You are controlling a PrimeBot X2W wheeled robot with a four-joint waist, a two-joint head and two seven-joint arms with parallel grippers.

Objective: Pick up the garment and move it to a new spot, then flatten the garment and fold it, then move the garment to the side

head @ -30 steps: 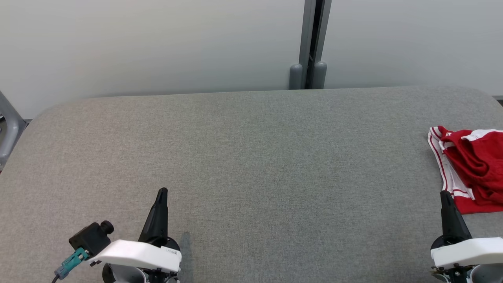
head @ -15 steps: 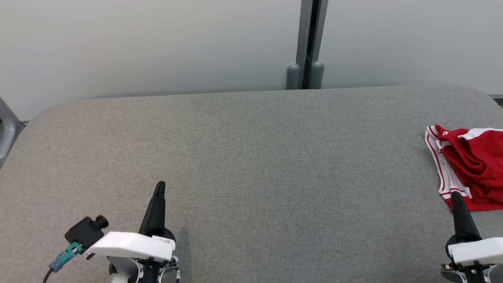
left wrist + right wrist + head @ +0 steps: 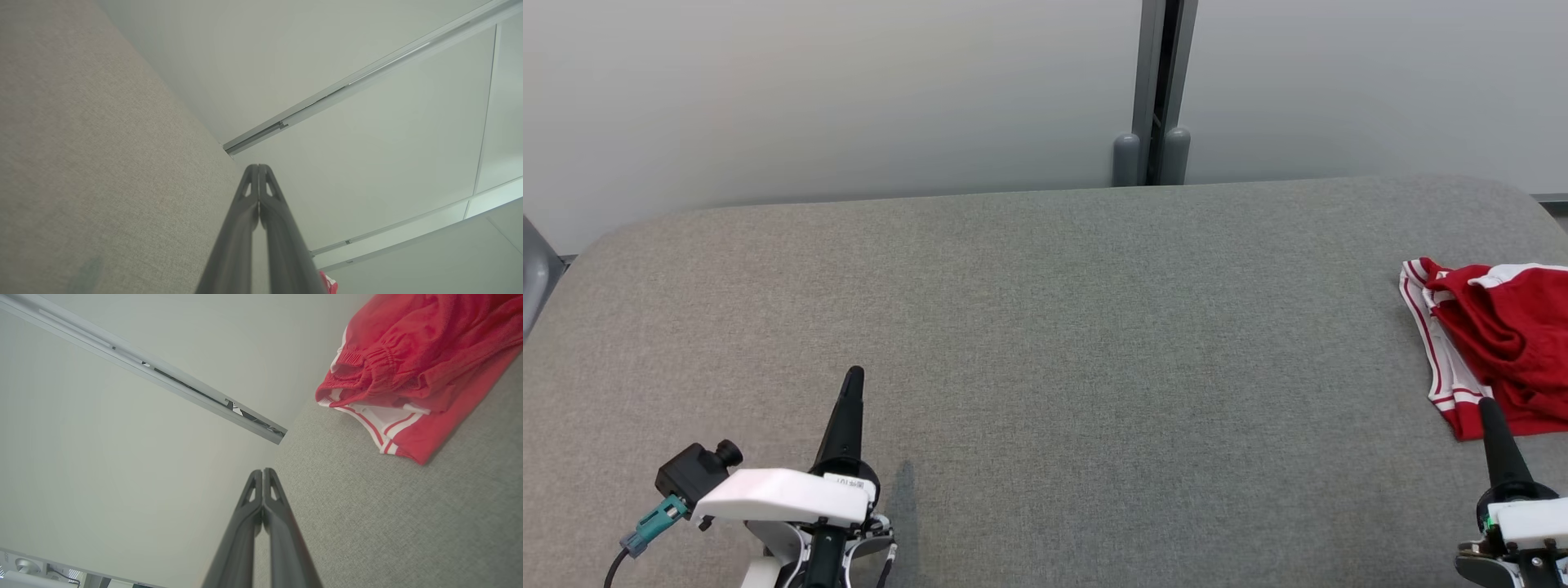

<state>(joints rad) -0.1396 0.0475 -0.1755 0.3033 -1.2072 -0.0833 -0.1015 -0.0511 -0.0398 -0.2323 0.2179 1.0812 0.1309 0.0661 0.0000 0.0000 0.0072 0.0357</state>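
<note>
The garment [image 3: 1507, 339] is a crumpled pair of red shorts with white stripes, lying at the right edge of the grey table [image 3: 1045, 343]. It also appears in the right wrist view as the garment [image 3: 412, 371], at the upper right. My right gripper [image 3: 1490, 404] is shut and empty, its tip just in front of the garment's near hem. In its own wrist view the right gripper [image 3: 262, 473] shows both fingers pressed together. My left gripper [image 3: 852, 376] is shut and empty at the lower left, far from the garment; the left gripper [image 3: 258, 168] shows closed fingers too.
A pale wall with a grey vertical post [image 3: 1153, 90] stands behind the table's far edge. A grey chair part [image 3: 533, 273] sits past the table's left end. The table's corners are rounded.
The head view has shifted, so the scene has slid slightly left. The left gripper sits slightly higher in the view, and the right gripper's tip now lies closer to the garment's hem.
</note>
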